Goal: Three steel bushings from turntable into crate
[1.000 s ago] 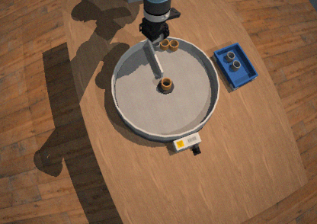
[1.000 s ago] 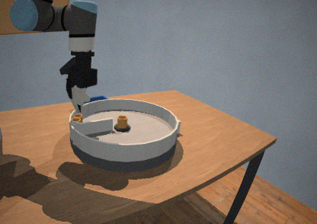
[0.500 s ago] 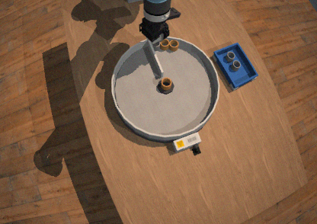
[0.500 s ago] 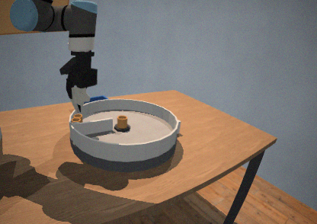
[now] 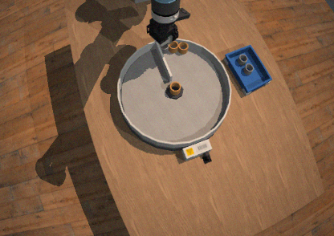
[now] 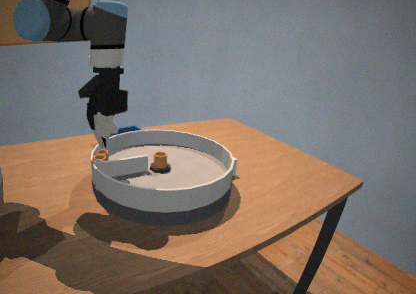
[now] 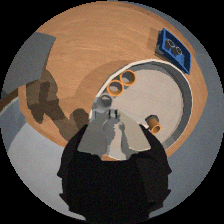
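Observation:
My gripper [image 6: 104, 143] [image 7: 112, 110] points down inside the near-robot rim of the turntable [image 5: 140, 114] [image 6: 160, 201] [image 7: 160, 92]; its fingers are nearly together with nothing seen between them. A grey steel bushing [image 7: 105, 103] stands just beyond the fingertips in the wrist view; the arm hides it in the top view. Two orange-brown bushings stand side by side by the rim, one [image 5: 173, 46] [image 7: 115, 88] nearer the gripper, the other [image 5: 183, 47] [image 7: 128, 77] farther. The blue crate [image 5: 254, 80] [image 6: 129, 129] holds two grey bushings, one [image 5: 242, 59] and another [image 5: 249, 69].
An orange-brown bushing [image 5: 175, 85] [image 6: 160, 160] [image 7: 154, 125] stands on the dark hub at the turntable's centre. A grey divider [image 5: 162, 62] [image 6: 125, 166] runs from the rim towards the hub, beside the gripper. The turntable's raised wall stands between the gripper and the crate.

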`<state>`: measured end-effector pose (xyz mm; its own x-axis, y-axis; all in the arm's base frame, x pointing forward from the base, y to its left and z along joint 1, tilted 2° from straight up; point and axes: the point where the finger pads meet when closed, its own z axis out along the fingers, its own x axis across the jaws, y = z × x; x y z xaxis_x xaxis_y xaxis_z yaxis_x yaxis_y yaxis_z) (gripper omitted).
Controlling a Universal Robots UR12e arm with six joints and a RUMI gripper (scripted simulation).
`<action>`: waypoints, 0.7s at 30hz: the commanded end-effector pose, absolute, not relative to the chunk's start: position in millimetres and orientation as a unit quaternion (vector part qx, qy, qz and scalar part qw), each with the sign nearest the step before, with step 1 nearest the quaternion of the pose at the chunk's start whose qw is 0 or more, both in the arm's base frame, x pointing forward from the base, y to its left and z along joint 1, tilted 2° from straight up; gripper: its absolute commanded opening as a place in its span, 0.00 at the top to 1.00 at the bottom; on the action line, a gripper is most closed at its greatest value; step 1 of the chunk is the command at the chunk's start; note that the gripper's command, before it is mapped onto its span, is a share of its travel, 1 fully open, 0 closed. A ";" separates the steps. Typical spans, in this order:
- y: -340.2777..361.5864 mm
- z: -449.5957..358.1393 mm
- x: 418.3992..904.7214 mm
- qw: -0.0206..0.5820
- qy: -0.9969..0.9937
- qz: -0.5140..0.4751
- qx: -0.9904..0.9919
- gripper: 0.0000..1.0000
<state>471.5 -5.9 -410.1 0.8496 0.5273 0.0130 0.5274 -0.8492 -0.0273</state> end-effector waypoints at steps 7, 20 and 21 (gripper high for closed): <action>-5.3 -430.2 471.7 0.015 -0.274 -0.003 -0.962 0.95; -5.2 -434.3 471.7 0.015 -0.274 -0.003 -0.962 0.95; -5.2 -434.3 471.7 0.015 -0.274 -0.003 -0.962 0.95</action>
